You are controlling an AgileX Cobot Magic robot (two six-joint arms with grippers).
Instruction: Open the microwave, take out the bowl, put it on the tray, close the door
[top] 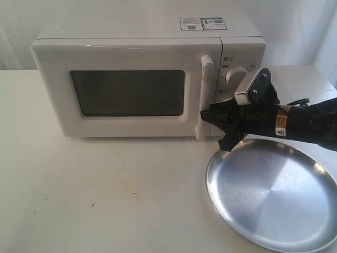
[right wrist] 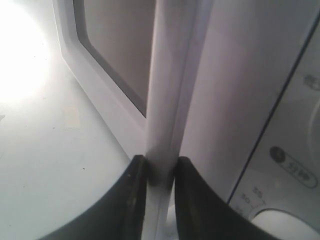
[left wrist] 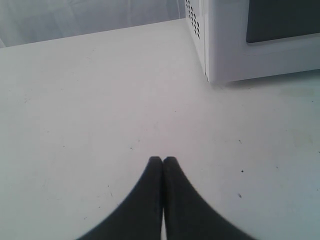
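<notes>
The white microwave (top: 142,79) stands at the back of the table, its door (top: 126,92) closed or nearly so, with a dark window. My right gripper (top: 206,114) is shut on the lower part of the door's vertical white handle (top: 204,97). In the right wrist view the handle (right wrist: 167,90) runs between the two black fingers (right wrist: 131,200), which press on its sides. The shiny steel tray (top: 274,197) lies on the table at the front right, under the right arm. My left gripper (left wrist: 162,160) is shut on nothing, well above the table near the microwave's corner (left wrist: 215,45). The bowl is hidden.
Two round white dials (top: 235,77) sit on the microwave's control panel, right beside the handle. A white curtain hangs behind the table. Bare white tabletop (top: 105,190) stretches in front of the microwave to the left of the tray.
</notes>
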